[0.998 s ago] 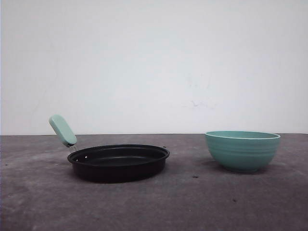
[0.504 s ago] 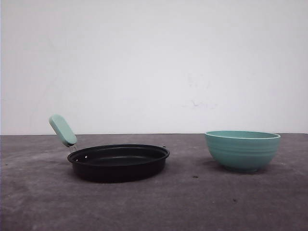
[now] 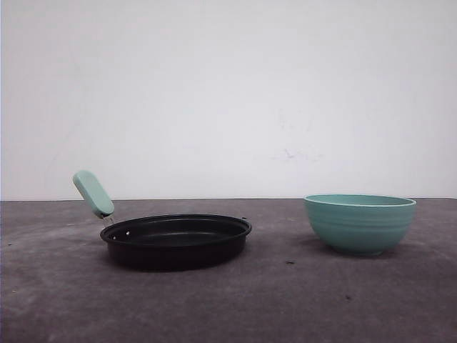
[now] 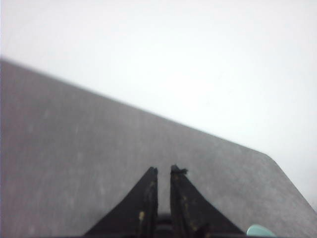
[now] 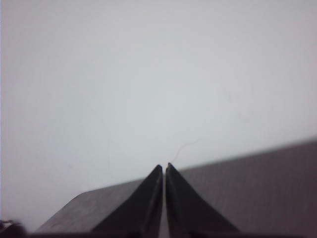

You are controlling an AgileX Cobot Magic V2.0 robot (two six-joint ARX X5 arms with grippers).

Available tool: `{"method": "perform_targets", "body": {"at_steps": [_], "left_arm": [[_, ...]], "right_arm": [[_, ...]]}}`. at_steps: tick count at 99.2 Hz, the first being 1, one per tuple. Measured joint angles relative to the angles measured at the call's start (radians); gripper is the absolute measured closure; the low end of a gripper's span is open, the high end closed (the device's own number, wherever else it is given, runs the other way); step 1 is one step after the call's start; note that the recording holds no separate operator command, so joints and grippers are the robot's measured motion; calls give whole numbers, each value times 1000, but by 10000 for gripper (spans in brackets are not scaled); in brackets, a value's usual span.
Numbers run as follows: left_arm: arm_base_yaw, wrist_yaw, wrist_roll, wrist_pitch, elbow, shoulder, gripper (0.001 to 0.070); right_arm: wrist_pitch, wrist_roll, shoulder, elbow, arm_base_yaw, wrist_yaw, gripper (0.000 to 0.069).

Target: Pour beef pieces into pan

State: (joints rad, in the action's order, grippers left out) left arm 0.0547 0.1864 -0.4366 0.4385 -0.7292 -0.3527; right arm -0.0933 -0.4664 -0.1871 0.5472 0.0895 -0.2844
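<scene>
1. Grey, mottled desk [image 3: 214, 307] surface is seen nearest in the front view, bare apart from a few dark specks.
2. Further back on the robot's left, the pan [image 3: 176, 241] is seen resting flat on the desk, its mint-green handle [image 3: 93, 193] angled up and away to the left. No beef pieces are seen in it from this low angle, although its floor is only partly shown.
3. On the right, well apart from the pan, a teal ribbed bowl [image 3: 360, 223] is seen standing upright. Its inside is hidden by the rim, so whether the beef pieces lie in it cannot be told; that is judged likely.
4. Behind both, the back edge of the desk is met by a plain white wall [image 3: 228, 93].
5. In the left wrist view the left pincer [image 4: 164, 171] is shown with its tips nearly together, only a thin slit between them, and nothing held. In the right wrist view the right pincer [image 5: 164, 166] is shown with its tips pressed together, also empty.
6. The task is judged not yet begun: the bowl is ungrasped, so grasping, carrying and tipping are all left.
7. Open room is seen between pan and bowl and in front of both; the desk corners seen in the wrist views are to be minded.
</scene>
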Motion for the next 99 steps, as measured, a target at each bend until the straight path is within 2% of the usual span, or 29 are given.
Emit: {"method": "perform_targets", "body": {"at_steps": [11, 31, 41, 49, 53, 56, 69, 76, 85, 99], "left_arm": [[0, 20, 37, 54, -192, -136, 688], [2, 25, 127, 125, -493, -322, 688], [12, 32, 149, 156, -590, -388, 688], [22, 64, 153, 164, -608, -414, 674], [26, 80, 152, 175, -608, -418, 636], [30, 84, 150, 183, -608, -425, 584], [43, 90, 148, 186, -607, -435, 231], [50, 90, 148, 180, -607, -431, 103], [55, 92, 148, 183, -607, -426, 55], [55, 93, 117, 174, -595, -433, 41]], "right_arm": [[-93, 80, -123, 185, 0, 10, 682], [-360, 208, -352, 540, 0, 71, 682], [-470, 257, -438, 668, 0, 86, 682], [-505, 278, -475, 713, 0, 85, 667], [-507, 284, -482, 718, 0, 76, 622], [-510, 287, -484, 718, 0, 73, 553], [-528, 288, -486, 718, 0, 71, 172], [-536, 288, -483, 718, 0, 71, 22], [-555, 290, -479, 718, 0, 72, 8], [-611, 290, -478, 718, 0, 75, 8]]}}
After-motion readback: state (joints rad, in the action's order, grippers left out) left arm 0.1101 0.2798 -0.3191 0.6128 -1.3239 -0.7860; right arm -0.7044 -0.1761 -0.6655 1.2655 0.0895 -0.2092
